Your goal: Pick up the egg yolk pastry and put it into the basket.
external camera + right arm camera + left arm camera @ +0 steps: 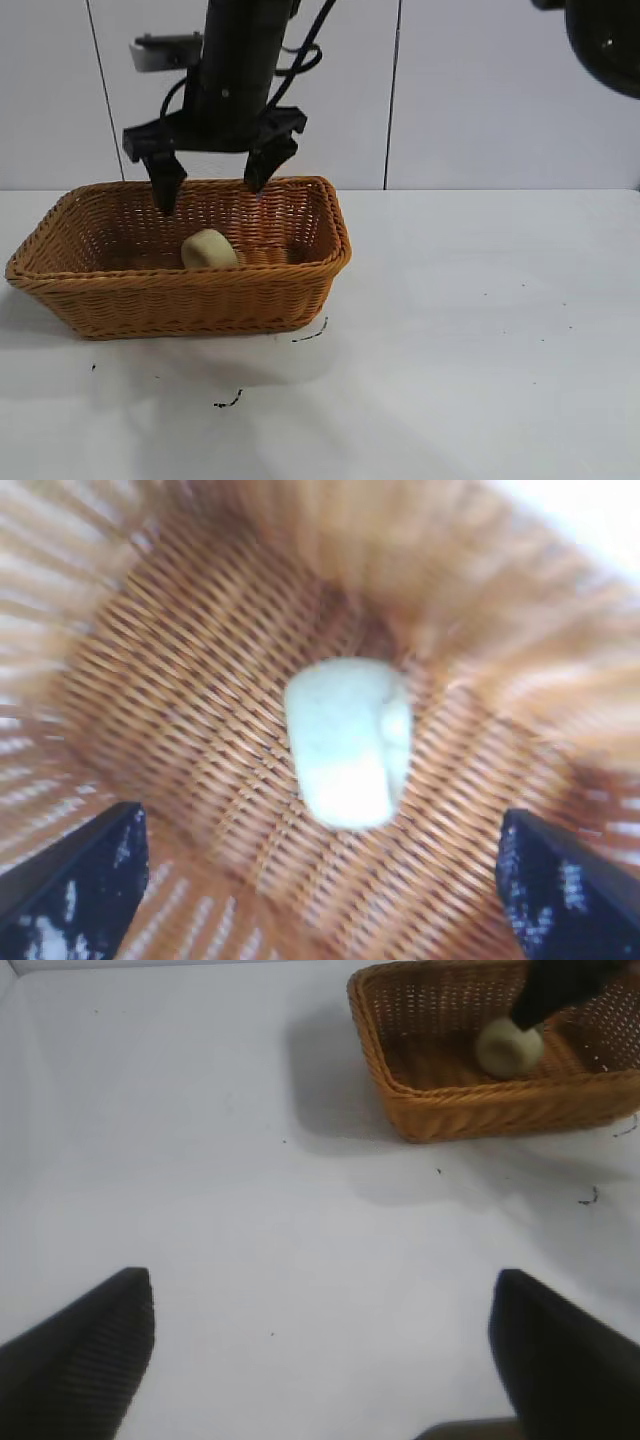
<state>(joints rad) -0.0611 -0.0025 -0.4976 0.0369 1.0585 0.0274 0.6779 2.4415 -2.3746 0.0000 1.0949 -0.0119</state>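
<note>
The egg yolk pastry (208,249) is a pale yellowish round bun lying on its side on the floor of the orange-brown woven basket (180,290). My right gripper (210,195) hangs open and empty just above the basket's far rim, over the pastry and not touching it. In the right wrist view the pastry (348,742) lies on the basket's weave (150,650) ahead of the open gripper (320,815). My left gripper (322,1275) is open and empty over bare table, far from the basket (480,1110) and the pastry (509,1046).
The basket stands at the left of the white table (480,330). Small dark marks (230,401) lie on the table in front of it. Part of the right arm (605,40) shows at the top right corner. A white panelled wall stands behind.
</note>
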